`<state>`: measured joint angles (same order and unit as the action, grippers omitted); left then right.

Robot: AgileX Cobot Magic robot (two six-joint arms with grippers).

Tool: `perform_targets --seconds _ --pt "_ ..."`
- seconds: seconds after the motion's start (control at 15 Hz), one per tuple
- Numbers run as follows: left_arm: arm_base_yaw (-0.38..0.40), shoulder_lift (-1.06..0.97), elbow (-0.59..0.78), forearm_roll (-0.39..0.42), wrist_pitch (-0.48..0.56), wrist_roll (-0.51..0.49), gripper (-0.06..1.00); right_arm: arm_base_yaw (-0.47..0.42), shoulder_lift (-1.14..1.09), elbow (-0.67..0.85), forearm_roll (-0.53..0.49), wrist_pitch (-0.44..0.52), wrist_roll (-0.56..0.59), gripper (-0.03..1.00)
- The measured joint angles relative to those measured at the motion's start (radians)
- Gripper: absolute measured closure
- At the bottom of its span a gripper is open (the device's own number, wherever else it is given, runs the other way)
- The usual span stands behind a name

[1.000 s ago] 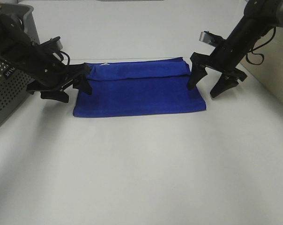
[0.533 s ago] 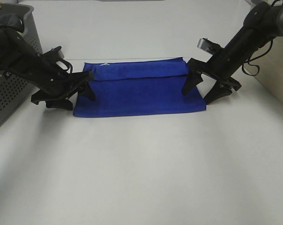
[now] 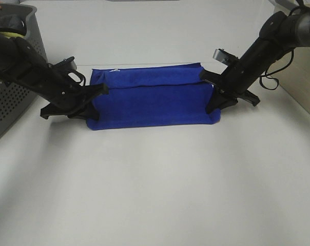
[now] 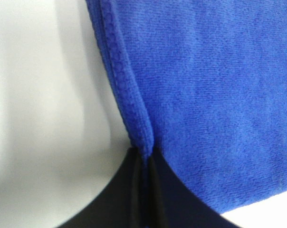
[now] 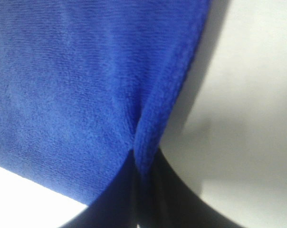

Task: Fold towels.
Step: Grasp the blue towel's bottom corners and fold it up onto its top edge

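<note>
The royal-blue towel [image 3: 152,100] lies folded on the white table [image 3: 155,179], with a narrower folded band along its far edge. My left gripper [image 3: 91,102] is shut on the towel's left short edge. The left wrist view shows the stitched hem [image 4: 129,114] pinched between the jaws. My right gripper [image 3: 214,100] is shut on the right short edge. The right wrist view shows that hem [image 5: 155,128] pinched between the jaws. A tiny white tag [image 3: 113,70] shows at the far left corner.
A grey perforated basket [image 3: 11,77] stands at the far left, close behind the left arm. A pale wall or panel edge [image 3: 298,87] runs along the right side behind the right arm, with a black cable hanging there.
Both grippers were open beside the towel's short edges. They have moved inward and closed on the left and right edges, and the towel's ends have drawn in slightly.
</note>
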<state>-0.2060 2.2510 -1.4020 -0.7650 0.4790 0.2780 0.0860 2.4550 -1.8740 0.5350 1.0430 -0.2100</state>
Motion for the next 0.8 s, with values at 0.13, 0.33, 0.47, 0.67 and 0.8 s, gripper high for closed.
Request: perform_targets --seconds 0.13,0.33,0.47,0.67,0.8 --pt "0.000 -0.010 0.000 0.035 0.041 0.001 0.94 -0.001 -0.005 0.001 -0.022 0.021 0.016 0.97" --pt "0.000 -0.058 0.021 0.127 0.133 -0.040 0.94 -0.001 -0.089 0.121 -0.031 0.017 0.016 0.97" --pt "-0.007 -0.109 0.108 0.137 0.146 -0.047 0.94 0.000 -0.175 0.270 -0.032 -0.017 0.014 0.97" --pt "-0.013 -0.214 0.292 0.143 0.145 -0.050 0.94 0.000 -0.299 0.524 0.025 -0.096 -0.014 0.97" --pt "-0.013 -0.262 0.379 0.143 0.145 -0.050 0.94 0.000 -0.359 0.650 0.057 -0.122 -0.045 0.97"
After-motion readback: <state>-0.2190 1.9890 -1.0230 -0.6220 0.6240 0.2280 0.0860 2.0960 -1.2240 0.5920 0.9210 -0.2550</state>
